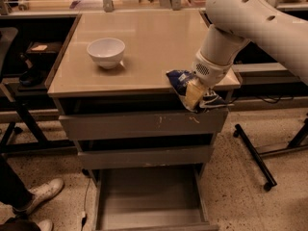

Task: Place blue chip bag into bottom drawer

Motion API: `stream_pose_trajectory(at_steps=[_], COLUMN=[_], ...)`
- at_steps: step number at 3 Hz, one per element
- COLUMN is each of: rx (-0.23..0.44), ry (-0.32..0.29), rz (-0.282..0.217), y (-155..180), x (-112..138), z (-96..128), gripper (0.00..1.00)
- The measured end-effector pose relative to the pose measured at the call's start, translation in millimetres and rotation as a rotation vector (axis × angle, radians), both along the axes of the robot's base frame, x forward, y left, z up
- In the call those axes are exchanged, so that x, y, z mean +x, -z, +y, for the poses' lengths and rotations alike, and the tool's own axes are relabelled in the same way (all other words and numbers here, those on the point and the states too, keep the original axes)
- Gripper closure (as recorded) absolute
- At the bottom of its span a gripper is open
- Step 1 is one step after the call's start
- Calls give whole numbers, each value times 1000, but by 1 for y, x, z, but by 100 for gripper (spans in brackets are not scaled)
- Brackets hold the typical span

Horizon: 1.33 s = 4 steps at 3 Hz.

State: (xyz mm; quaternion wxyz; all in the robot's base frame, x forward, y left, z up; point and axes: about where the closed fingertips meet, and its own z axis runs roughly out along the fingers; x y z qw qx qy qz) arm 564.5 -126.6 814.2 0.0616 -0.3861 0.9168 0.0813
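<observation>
My gripper [193, 94] is shut on the blue chip bag [182, 82], a crumpled dark blue foil bag. It holds the bag at the front right edge of the countertop [144, 37], just over the scratched front of the top drawer [144, 124]. The bag hangs partly past the edge. The bottom drawer [149, 201] is pulled open below, a wide shallow grey tray with nothing in it. The middle drawer [144, 157] is shut.
A white bowl [106, 52] stands on the counter's left half. A person's white shoe [41, 192] and dark leg are at the lower left. A black wheeled stand leg [254, 157] lies on the floor to the right. Shelves and clutter line the back.
</observation>
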Motion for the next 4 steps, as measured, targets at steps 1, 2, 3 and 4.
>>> stream_pose_trajectory(at_steps=[1,2,3,4], rx=[-5,-1,13,9], ry=[11,15,-15,-16], rz=[37,92,167,183], y=[8,19,39,45], x=[-28,-76,-124,-130], z=[-3,-9,-7,-7], gripper=[100,100,100,100])
